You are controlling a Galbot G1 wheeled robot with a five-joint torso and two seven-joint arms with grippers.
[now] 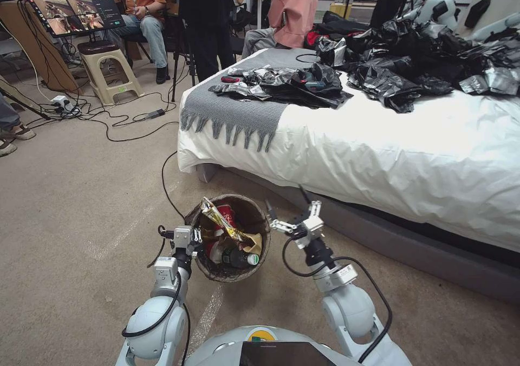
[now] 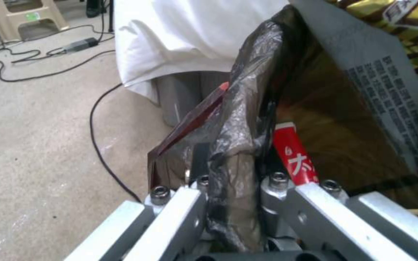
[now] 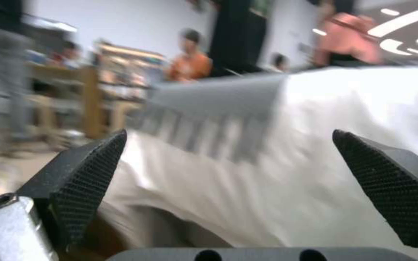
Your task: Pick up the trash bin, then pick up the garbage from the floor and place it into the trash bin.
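From the head camera, the bin [image 1: 230,239] sits low in front of the robot, just beside the bed [image 1: 379,149], its dark bag folded over the rim; inside lie a yellow wrapper [image 1: 223,221], a red cup [image 1: 226,213] and a bottle [image 1: 238,258] with a green label; the left gripper [image 1: 190,241] is at the bin's left rim, its jaws closed on the rim; the right gripper [image 1: 292,214] hangs just right of the bin, apart from it, jaws spread wide with nothing between them; black bags [image 1: 422,57] are heaped on the bed, and a grey blanket [image 1: 244,111] lies over its near corner.

In the left wrist view, the left gripper [image 2: 233,188] pinches the bag-lined rim of the bin [image 2: 248,108] between its metal fingers [image 2: 279,188]; the red cup [image 2: 294,152] and the wrapper [image 2: 412,21] lie inside; a cable [image 2: 98,137] runs over the carpet.

In the right wrist view, the right gripper [image 3: 228,174] shows its two black pads [image 3: 88,174] far apart and empty, facing the bed [image 3: 277,174].
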